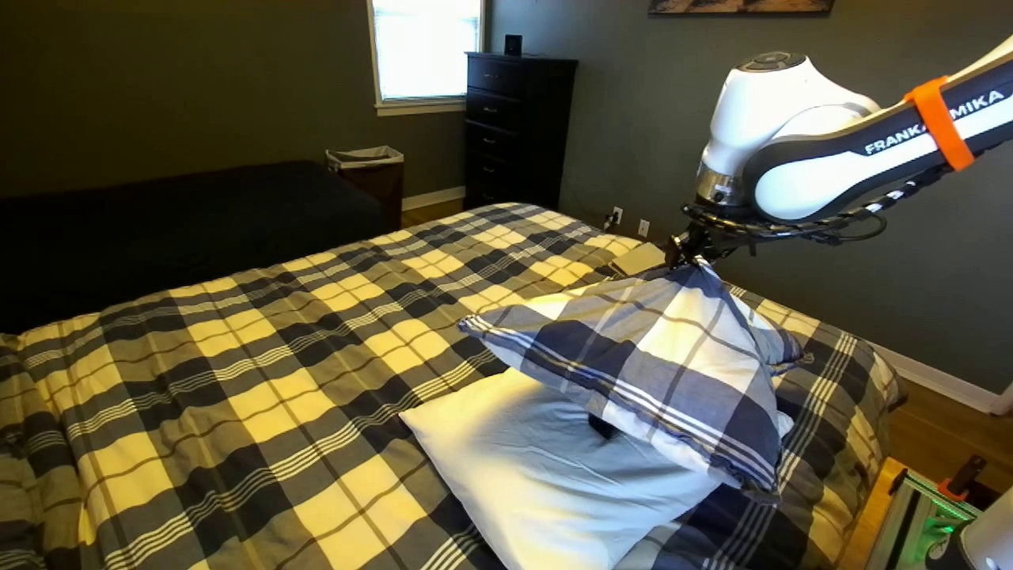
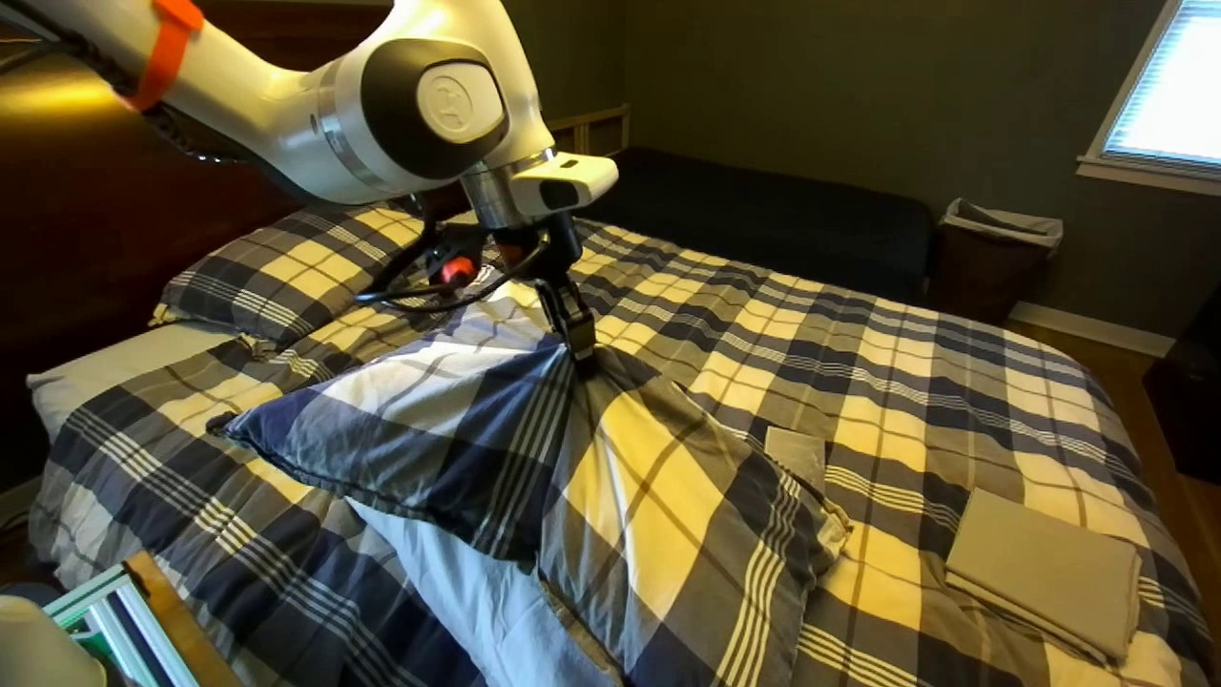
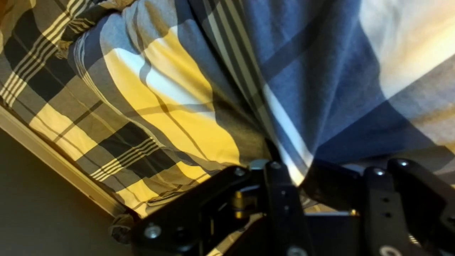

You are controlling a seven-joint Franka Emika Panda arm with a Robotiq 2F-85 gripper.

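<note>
My gripper (image 1: 690, 255) is shut on the top of a plaid pillow (image 1: 665, 348) in blue, white and grey. It also shows in an exterior view, where the gripper (image 2: 578, 348) pinches the pillow (image 2: 658, 487) into a peak. The pillow hangs tilted, its corners spreading outward. In the wrist view the pillow's striped cloth (image 3: 320, 89) gathers to a point between the black fingers (image 3: 301, 177). A plain pale pillow (image 1: 506, 459) lies on the bed under the held pillow, partly hidden by it. A small black thing (image 1: 601, 426) shows between them; I cannot tell what it is.
The bed has a plaid cover (image 1: 277, 372). Another plaid pillow (image 2: 300, 272) lies near the headboard. A folded beige cloth (image 2: 1045, 572) and a smaller beige item (image 2: 795, 453) lie on the cover. A laundry hamper (image 1: 376, 178) and dark dresser (image 1: 518, 127) stand behind.
</note>
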